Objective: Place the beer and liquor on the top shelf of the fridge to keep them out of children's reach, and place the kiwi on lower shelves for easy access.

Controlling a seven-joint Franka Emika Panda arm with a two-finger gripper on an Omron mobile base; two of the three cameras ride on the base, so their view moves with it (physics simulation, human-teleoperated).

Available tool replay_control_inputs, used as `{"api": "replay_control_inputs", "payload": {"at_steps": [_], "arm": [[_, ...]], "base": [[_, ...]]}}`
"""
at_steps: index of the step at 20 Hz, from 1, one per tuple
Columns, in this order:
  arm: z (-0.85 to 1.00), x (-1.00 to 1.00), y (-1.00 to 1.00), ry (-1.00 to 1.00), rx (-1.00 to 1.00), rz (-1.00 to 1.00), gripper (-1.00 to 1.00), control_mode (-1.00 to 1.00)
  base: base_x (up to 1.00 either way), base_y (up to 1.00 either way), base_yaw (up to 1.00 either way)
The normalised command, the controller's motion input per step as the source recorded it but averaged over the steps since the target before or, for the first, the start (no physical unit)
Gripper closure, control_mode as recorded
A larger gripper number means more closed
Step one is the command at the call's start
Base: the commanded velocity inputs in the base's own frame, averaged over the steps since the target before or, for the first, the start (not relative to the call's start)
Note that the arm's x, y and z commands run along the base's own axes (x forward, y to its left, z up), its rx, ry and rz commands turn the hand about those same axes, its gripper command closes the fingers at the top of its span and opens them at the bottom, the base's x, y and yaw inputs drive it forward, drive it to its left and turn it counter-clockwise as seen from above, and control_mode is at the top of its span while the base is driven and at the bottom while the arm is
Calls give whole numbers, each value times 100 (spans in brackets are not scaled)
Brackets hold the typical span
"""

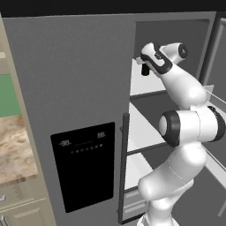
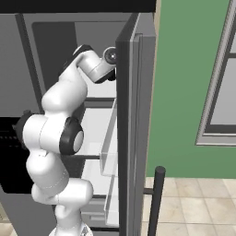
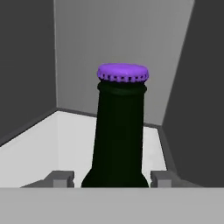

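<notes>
Fingers (image 3: 61,177) flank the upright beer (image 3: 120,135) on the top shelf (image 3: 39,153).

The beer (image 3: 121,131) stands upright, seemingly on the top shelf (image 3: 39,153).

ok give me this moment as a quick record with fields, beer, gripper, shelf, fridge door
beer: beer upright on the top shelf, purple cap on
gripper: gripper level with the bottle's shoulder, a finger each side, small gaps visible, so apparently open
shelf: white top shelf, inside the fridge
fridge door: right door swung open, arm reaching in
</notes>
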Motion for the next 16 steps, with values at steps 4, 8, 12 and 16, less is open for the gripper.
{"api": "replay_control_inputs", "payload": {"at_steps": [4, 8, 12, 16], "arm": [[0, 4, 0, 0, 0, 0, -100, -100], [3, -1, 0, 0, 0, 0, -100, -100], [12, -22, -1, 0, 0, 0, -100, -100], [15, -41, 0, 0, 0, 0, -100, -100]], "base": [[0, 0, 0], [0, 0, 0], [0, 0, 0], [0, 0, 0]]}}
